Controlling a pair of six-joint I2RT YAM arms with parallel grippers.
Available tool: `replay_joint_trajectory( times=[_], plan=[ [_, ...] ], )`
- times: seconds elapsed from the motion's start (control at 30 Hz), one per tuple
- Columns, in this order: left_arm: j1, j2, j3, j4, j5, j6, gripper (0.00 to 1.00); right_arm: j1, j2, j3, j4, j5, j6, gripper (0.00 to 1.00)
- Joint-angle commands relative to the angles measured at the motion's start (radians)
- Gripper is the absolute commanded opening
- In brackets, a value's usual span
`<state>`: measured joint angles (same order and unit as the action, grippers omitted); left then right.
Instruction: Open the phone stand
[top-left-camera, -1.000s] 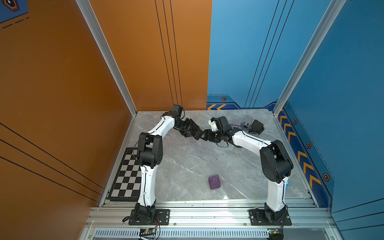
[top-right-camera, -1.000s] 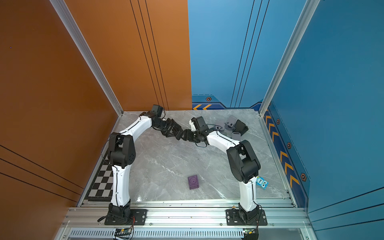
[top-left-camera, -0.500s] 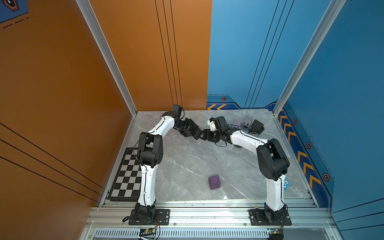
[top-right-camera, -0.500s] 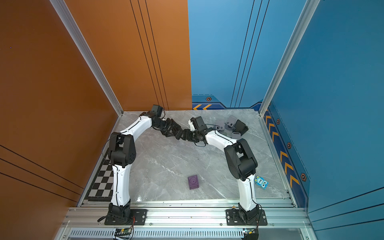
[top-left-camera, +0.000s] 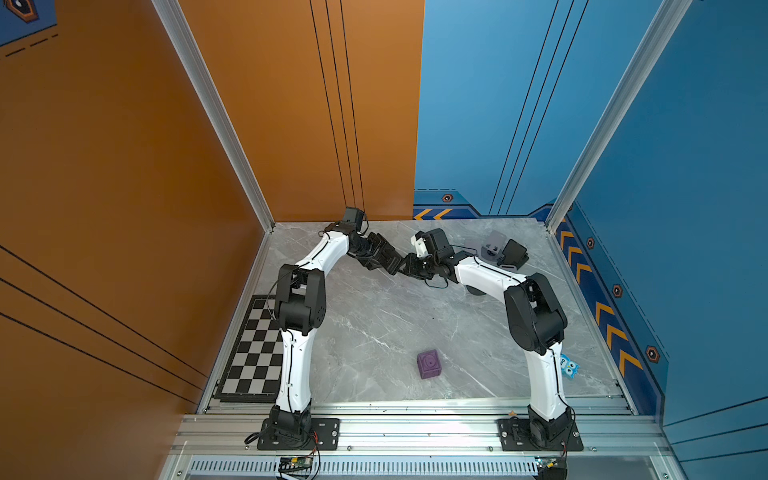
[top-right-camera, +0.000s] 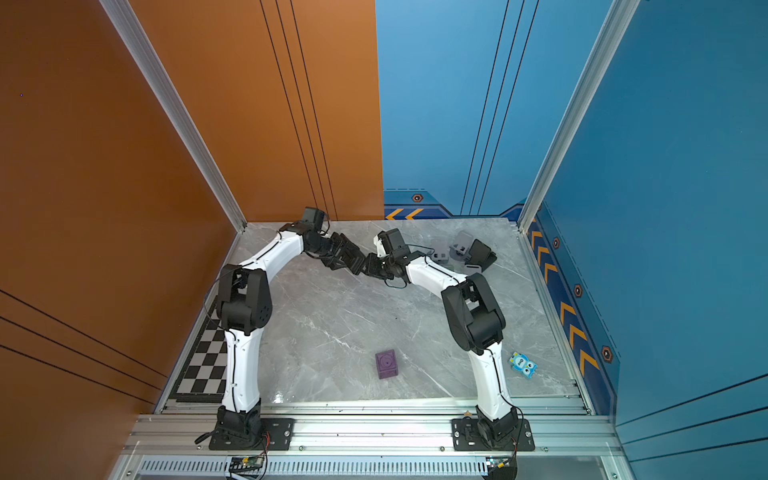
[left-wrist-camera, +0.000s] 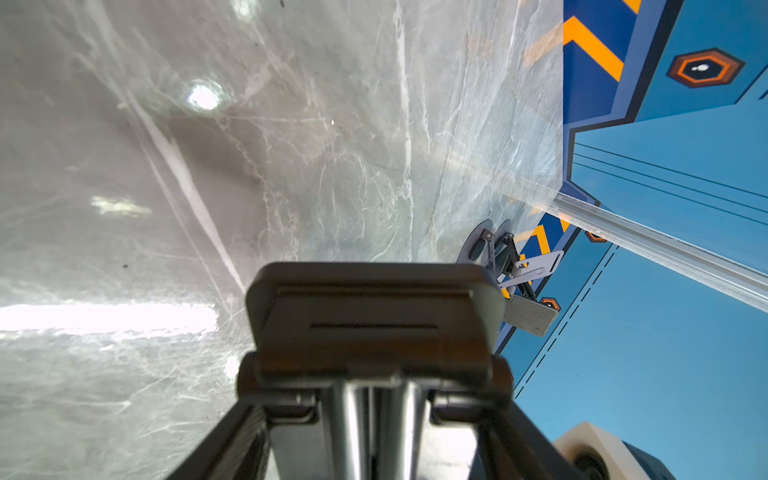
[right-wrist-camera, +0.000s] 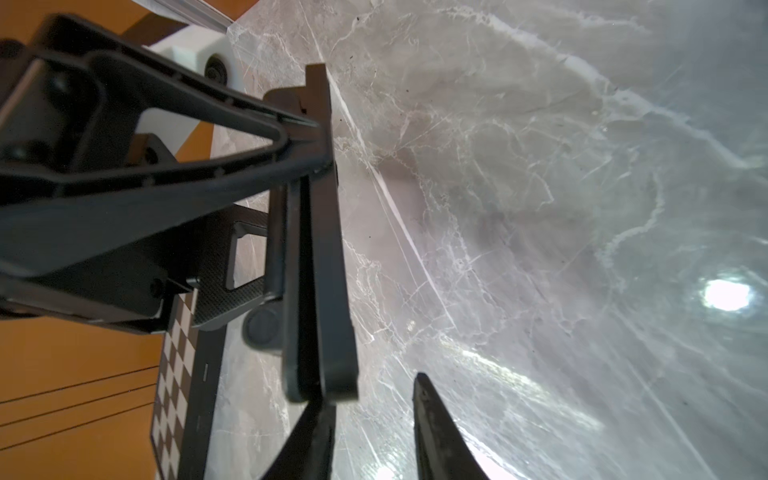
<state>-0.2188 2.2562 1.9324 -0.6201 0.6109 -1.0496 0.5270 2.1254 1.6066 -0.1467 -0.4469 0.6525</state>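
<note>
The phone stand (left-wrist-camera: 374, 324) is being held up off the bench (top-left-camera: 365, 332), well past the purple cube (top-left-camera: 429, 364) toward the back wall (top-left-camera: 457, 124), and it looks folded flat, 2 plates lying against each other. The left jaws are clamped across it. The right jaws are partly spread: a gap is visible, with 1 finger (right-wrist-camera: 307, 440) seemingly touching the plates' free end and the other finger (right-wrist-camera: 436, 428) sitting clear. A hold on 1 plate is probably being set up so it can be swung off the other. For that to be done well, only the outer plate should be pinched, near its free end, the left hold should be kept firm, and the pull should be made along the fold's arc, not straight out, or the stand could get twisted loose. Compared with 1 second back, the right arm (top-left-camera: 486, 274) has been brought further from the cube toward the stand and its jaws have been narrowed; the rest looks unmoved.
</note>
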Motion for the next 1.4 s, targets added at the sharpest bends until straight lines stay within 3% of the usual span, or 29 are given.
replay_joint_trajectory(
  times=[0.0, 0.3, 0.87, 1.0, 1.23, 1.37],
  plan=[
    [-0.04, -0.027, 0.03, -0.077, 0.14, -0.015, 0.47, -0.019, 0.045, 0.054, 0.065, 0.052, 0.021, 0.23],
    [-0.051, -0.025, 0.024, -0.077, 0.141, -0.02, 0.46, -0.027, 0.057, 0.094, 0.074, 0.035, 0.017, 0.0],
    [-0.054, -0.017, -0.005, -0.076, 0.152, -0.006, 0.48, -0.035, -0.036, 0.102, 0.049, 0.057, -0.06, 0.0],
    [-0.057, -0.014, 0.003, -0.076, 0.164, -0.01, 0.48, -0.036, -0.038, 0.107, 0.041, 0.092, -0.079, 0.09],
    [-0.062, -0.017, 0.015, -0.075, 0.186, -0.019, 0.48, -0.05, 0.011, 0.156, 0.039, 0.096, -0.077, 0.36],
    [-0.062, -0.018, 0.021, -0.076, 0.196, -0.026, 0.48, -0.062, 0.035, 0.17, 0.039, 0.097, -0.073, 0.39]
  ],
)
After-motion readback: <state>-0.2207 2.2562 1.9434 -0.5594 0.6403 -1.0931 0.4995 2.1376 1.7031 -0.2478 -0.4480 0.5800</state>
